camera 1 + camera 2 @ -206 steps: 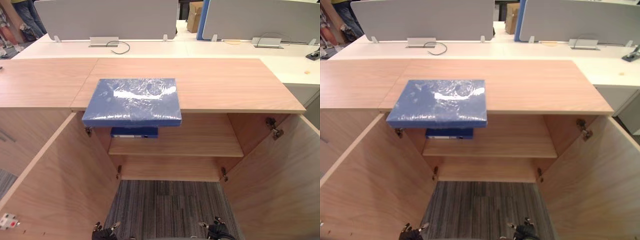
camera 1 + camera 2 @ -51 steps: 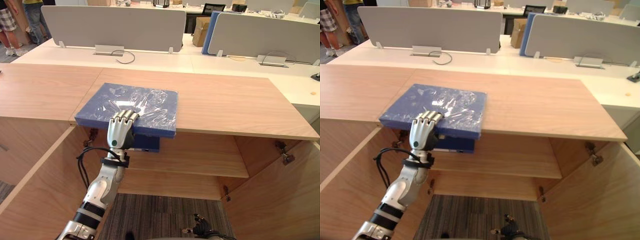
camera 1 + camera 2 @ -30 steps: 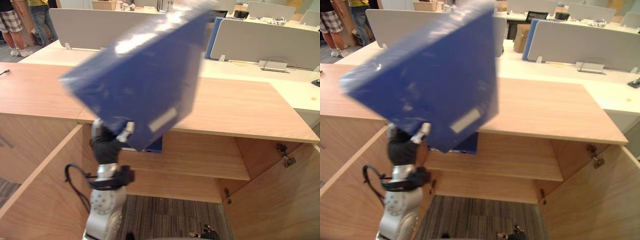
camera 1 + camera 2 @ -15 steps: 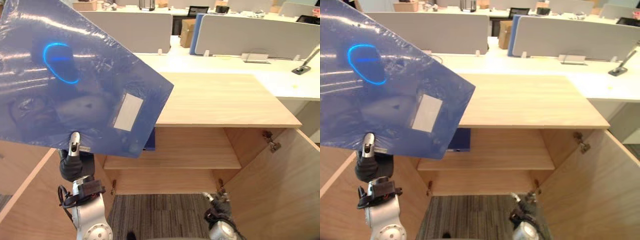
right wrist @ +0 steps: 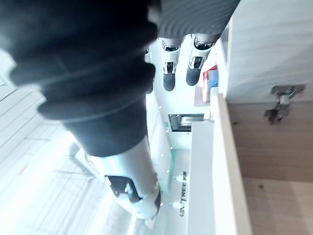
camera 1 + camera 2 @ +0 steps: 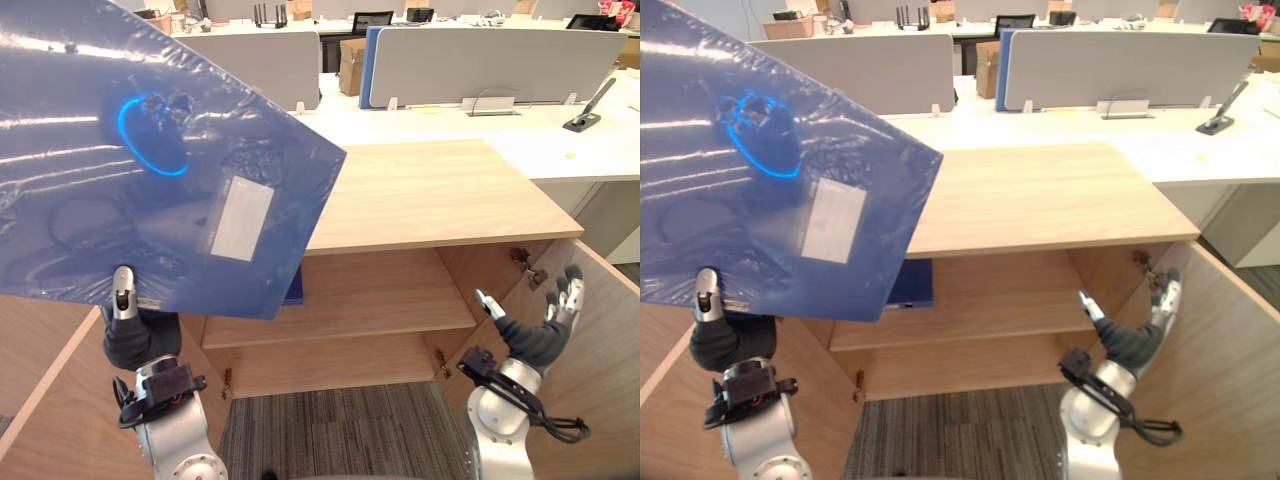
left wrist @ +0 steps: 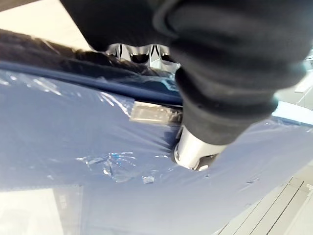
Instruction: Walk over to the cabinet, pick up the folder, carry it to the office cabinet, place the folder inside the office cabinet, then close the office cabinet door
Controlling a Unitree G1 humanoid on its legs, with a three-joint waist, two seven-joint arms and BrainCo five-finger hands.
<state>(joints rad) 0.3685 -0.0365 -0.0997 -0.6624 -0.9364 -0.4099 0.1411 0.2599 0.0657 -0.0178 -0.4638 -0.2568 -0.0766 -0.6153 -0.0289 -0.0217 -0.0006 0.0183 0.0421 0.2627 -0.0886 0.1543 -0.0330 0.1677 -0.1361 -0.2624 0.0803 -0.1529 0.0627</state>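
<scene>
Gripping the blue folder (image 6: 150, 170) by its lower edge, the left hand (image 6: 128, 338) holds it raised and tilted in the air above the open left door (image 6: 60, 420), thumb pressed on the plastic-wrapped face and fingers curled over the edge (the left wrist view shows both). The right hand (image 6: 535, 335) hangs released, fingers straight and spread, just beside the open right door (image 6: 600, 340). The cabinet's light wooden surface (image 6: 430, 195) runs across the middle, and below it a shelf (image 6: 380, 295) carries a second blue folder (image 6: 912, 285) at its left end. Grey striped carpet (image 6: 330, 430) covers the floor in front. Behind the cabinet stand white desks (image 6: 450, 120) with grey partition screens (image 6: 490, 65), and a cardboard box (image 6: 350, 62) sits between two of the screens.
</scene>
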